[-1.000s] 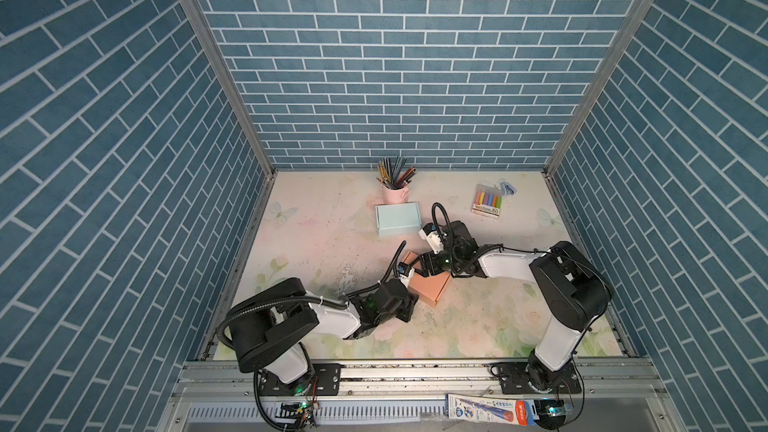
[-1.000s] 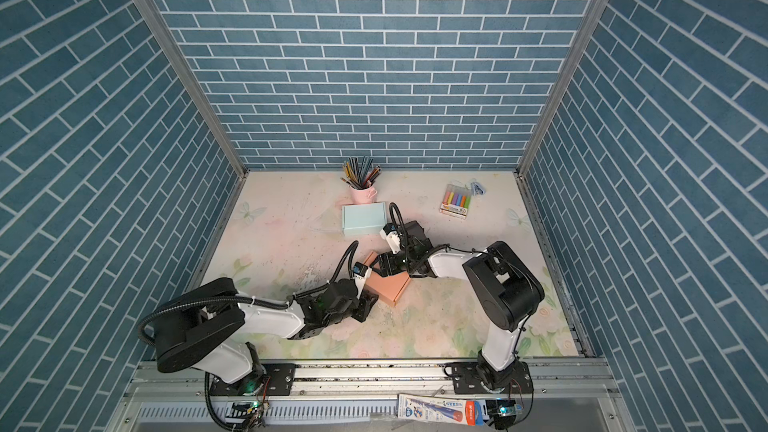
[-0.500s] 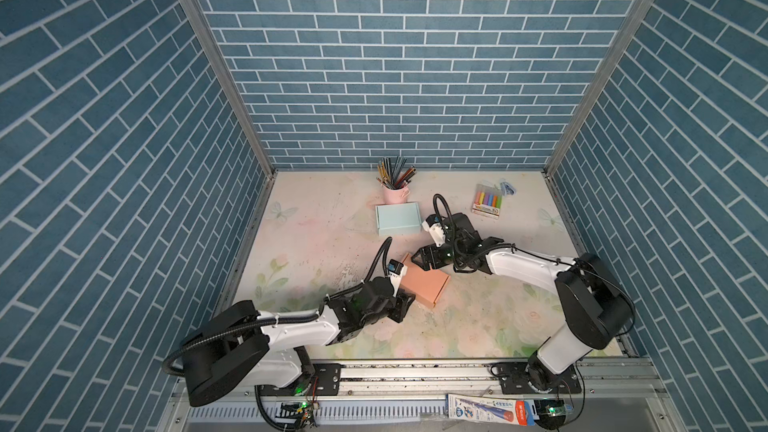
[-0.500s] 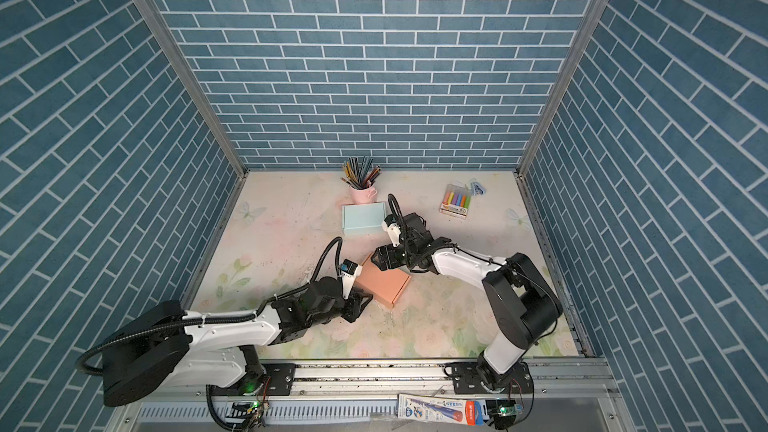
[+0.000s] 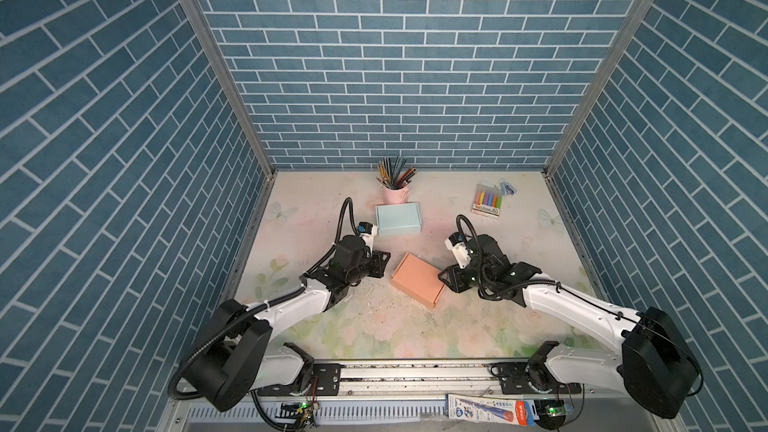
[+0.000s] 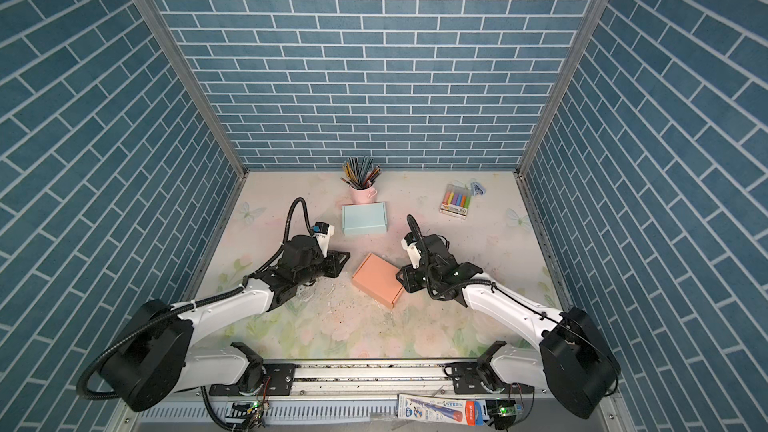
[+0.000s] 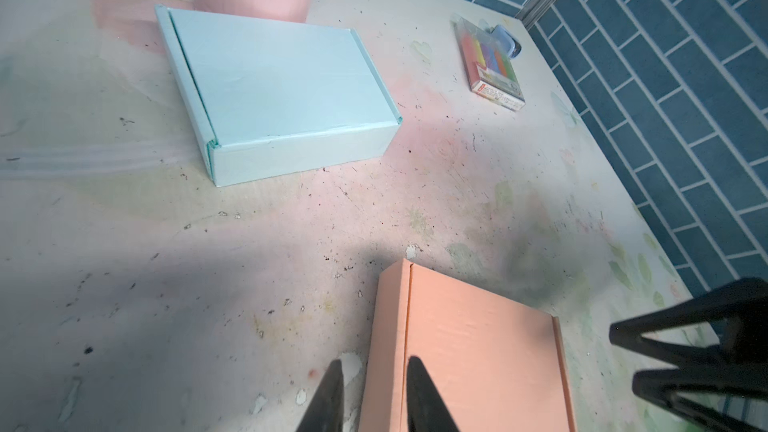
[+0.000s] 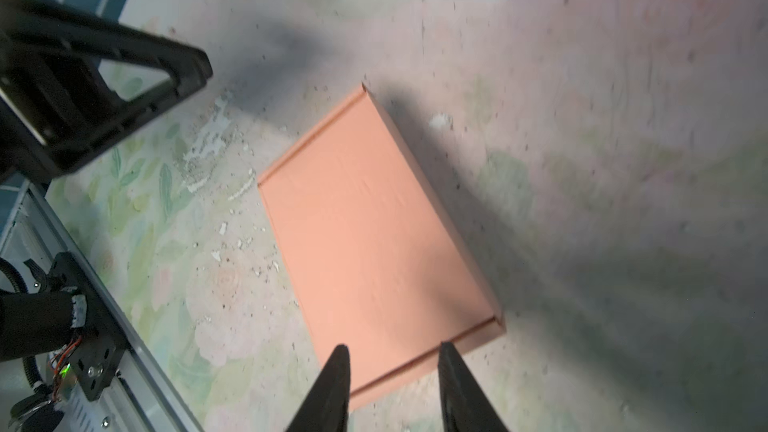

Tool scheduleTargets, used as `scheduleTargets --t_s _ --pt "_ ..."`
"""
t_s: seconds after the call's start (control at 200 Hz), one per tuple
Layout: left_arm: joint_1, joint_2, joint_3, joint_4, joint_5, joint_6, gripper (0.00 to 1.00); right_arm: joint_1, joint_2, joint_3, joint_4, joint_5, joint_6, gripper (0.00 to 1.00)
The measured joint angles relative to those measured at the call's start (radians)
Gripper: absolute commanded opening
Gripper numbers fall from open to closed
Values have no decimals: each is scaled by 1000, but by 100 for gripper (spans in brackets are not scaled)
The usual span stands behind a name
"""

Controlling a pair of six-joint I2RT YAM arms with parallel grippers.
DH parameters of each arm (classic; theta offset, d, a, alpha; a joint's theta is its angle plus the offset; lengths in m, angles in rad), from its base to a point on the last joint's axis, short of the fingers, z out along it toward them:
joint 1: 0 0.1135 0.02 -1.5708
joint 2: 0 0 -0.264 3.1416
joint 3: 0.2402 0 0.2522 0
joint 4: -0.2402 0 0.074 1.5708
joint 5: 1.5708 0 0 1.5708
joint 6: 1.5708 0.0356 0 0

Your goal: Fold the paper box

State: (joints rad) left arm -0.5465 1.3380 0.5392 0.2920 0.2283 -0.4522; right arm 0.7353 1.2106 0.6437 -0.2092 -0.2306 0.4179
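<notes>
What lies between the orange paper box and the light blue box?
Nothing: only bare, speckled tabletop separates the orange paper box from the light blue box, clearest in the left wrist view.

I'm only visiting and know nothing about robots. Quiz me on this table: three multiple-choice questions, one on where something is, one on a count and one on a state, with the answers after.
1. What stands just behind the pale blue paper box?
A. A pink cup of pencils
B. A green bottle
C. A red bowl

2. How many paper boxes lie on the flowered table?
A. One
B. Two
C. Four

3. In what state is the salmon-orange paper box?
A. Spread out as an unfolded sheet
B. Folded shut, lying flat on the table
C. Standing on end against the wall

Answers:
1 A: in both top views the cup stands directly behind the blue box.
2 B: there is one pale blue box and one salmon-orange box.
3 B: both wrist views show its lid down and the box resting on the table.
</notes>
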Motion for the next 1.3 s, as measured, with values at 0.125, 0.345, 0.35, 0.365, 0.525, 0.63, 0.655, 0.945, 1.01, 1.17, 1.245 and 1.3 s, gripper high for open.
scheduleTargets --t_s 0.125,0.345,0.35,0.365,0.525,0.63,0.655,0.945,1.01,1.17,1.245,1.3 --pt "6 74 14 1 -3 18 25 13 -25 -60 1 2 31 25" --pt "7 161 25 5 -6 35 23 16 -17 -135 53 -2 65 23" --pt "7 163 26 5 -6 35 23 16 -16 -137 54 -2 66 23" --pt "7 166 26 6 -6 35 23 16 -12 -141 61 -2 68 23" --pt "6 189 26 22 1 37 23 16 38 -163 122 -8 82 23" --pt "-3 190 26 29 0 36 23 16 71 -172 157 -9 83 23" --pt "-8 190 26 32 -1 36 23 16 79 -174 163 -9 84 23" --pt "-79 190 2 48 -19 25 24 -22 127 -192 247 -22 83 23" --pt "-97 190 -10 50 -32 19 23 -34 137 -190 259 -26 82 23" --pt "-139 178 -48 53 -90 -2 23 -61 185 -149 263 -24 73 23" --pt "-163 168 -69 49 -118 -13 23 -66 208 -127 262 -16 71 23" --pt "-185 159 -80 45 -147 -23 24 -71 225 -111 262 -9 64 23"
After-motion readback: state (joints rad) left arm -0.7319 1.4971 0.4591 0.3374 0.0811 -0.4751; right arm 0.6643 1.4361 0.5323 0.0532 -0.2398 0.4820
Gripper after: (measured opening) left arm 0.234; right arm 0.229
